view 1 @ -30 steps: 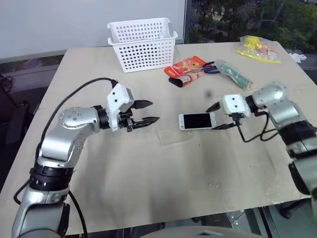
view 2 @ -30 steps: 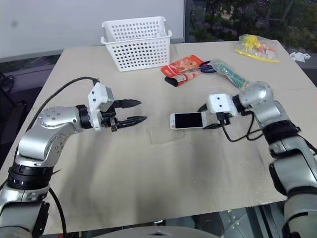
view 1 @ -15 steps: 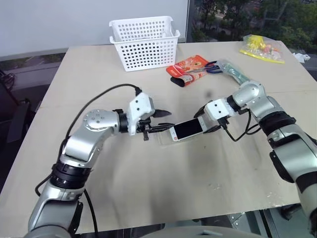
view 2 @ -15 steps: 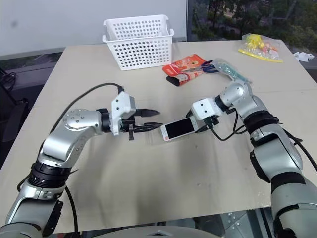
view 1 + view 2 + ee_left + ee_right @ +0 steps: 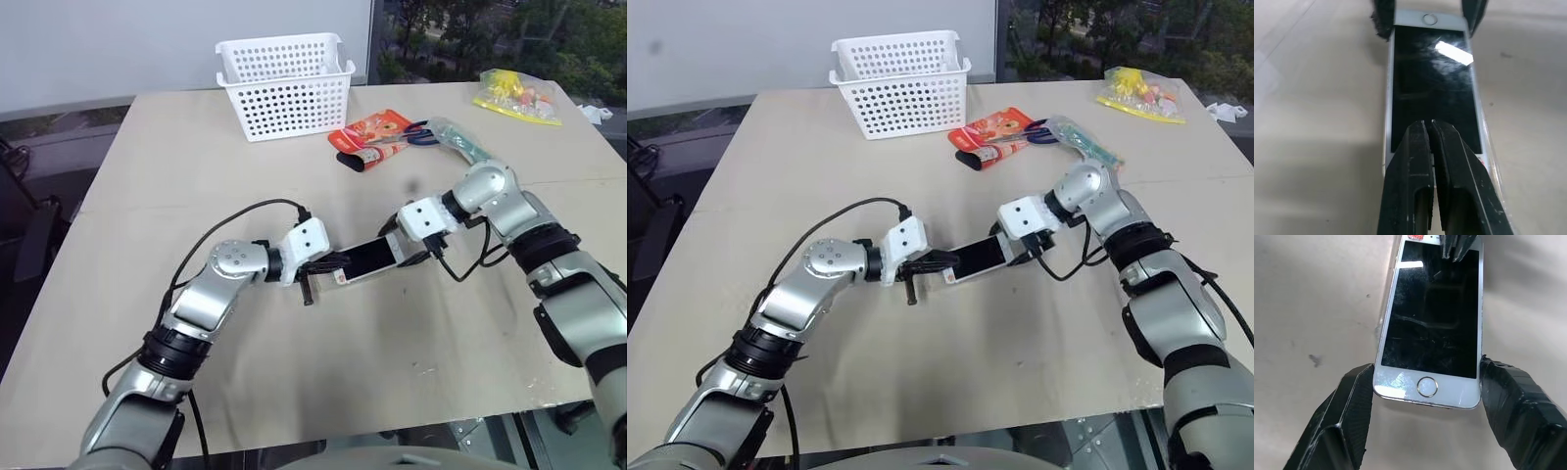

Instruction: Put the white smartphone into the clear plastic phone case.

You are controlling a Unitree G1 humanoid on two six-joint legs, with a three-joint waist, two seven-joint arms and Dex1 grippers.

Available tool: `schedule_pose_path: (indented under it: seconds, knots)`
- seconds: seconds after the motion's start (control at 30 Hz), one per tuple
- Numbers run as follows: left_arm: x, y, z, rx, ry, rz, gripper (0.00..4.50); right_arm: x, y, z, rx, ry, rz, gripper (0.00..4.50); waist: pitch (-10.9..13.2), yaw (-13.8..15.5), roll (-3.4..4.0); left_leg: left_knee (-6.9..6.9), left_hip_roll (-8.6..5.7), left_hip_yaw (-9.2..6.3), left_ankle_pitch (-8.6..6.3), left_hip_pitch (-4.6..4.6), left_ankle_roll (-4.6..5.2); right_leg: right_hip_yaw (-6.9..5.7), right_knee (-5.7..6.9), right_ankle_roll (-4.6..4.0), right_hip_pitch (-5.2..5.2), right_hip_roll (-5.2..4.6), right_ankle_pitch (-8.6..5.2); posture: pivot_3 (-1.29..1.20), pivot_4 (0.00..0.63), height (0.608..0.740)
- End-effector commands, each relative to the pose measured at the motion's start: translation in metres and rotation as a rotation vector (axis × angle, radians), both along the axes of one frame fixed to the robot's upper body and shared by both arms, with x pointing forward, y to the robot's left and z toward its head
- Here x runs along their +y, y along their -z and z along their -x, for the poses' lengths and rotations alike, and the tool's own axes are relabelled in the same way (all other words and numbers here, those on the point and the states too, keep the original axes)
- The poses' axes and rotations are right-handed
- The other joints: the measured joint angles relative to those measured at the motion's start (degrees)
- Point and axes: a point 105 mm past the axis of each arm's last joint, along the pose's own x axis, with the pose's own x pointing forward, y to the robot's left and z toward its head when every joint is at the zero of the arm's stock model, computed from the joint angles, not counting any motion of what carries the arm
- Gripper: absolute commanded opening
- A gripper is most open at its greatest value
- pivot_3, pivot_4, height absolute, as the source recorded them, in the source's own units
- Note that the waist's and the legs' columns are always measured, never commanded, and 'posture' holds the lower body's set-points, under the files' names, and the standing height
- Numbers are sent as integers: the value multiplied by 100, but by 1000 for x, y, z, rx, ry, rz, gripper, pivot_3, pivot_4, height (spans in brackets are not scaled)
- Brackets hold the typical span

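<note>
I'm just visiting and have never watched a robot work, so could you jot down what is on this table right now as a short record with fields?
Held item: white smartphone with black screen, tilted, its home-button end gripped at the sides by the right gripper
Left gripper: jaws shut, tips on the phone's other end
Clear plastic phone case: thin transparent edge shows beside the phone; how far the phone is seated, cannot tell
Behind: white perforated plastic basket, red snack packet, clear bag of green sticks, yellow bag
Surface: beige table
</note>
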Motion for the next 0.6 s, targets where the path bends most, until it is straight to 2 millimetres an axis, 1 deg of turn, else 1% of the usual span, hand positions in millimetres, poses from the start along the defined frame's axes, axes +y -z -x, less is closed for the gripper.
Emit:
schedule_pose_path:
  seconds: [0.03,0.2,0.33,0.4,0.47,0.53,0.6]
  knots:
    - [-1,26,4,32,-18,-59,187,2,-8,8,29,-54,26,2861,-1,1,1,2,0,0,-2,1,3,0,1,0,1,-1,0,0,150,740]
    - [-8,40,9,47,-25,-70,187,0,-4,7,49,-9,47,2861,-6,6,5,8,-1,-2,-4,8,7,2,4,0,9,-3,0,0,150,740]
    - [-13,48,17,79,-19,-68,187,-2,-3,11,102,10,59,2861,-14,11,15,14,-2,-5,-4,13,8,4,15,0,11,-4,0,0,150,740]
    - [-13,52,20,93,-25,-75,0,2,-8,8,78,21,20,3874,-17,10,19,15,-2,-9,-5,13,8,3,17,-1,11,-5,0,0,150,740]
    - [-11,59,22,104,-30,-96,0,6,-16,-1,16,63,-37,4464,-21,8,21,15,-2,-9,-5,18,9,5,19,-1,13,-5,0,0,150,740]
    - [-10,62,22,114,-41,-105,0,6,-27,-11,-25,122,-94,4464,-21,11,21,15,-2,-9,-5,41,9,3,19,-10,40,-4,-6,0,150,740]
    - [-8,63,22,119,-51,-108,0,3,-34,-16,-45,153,-119,4464,-23,12,21,15,-3,-6,-5,53,9,11,28,-22,44,-8,-14,0,150,740]
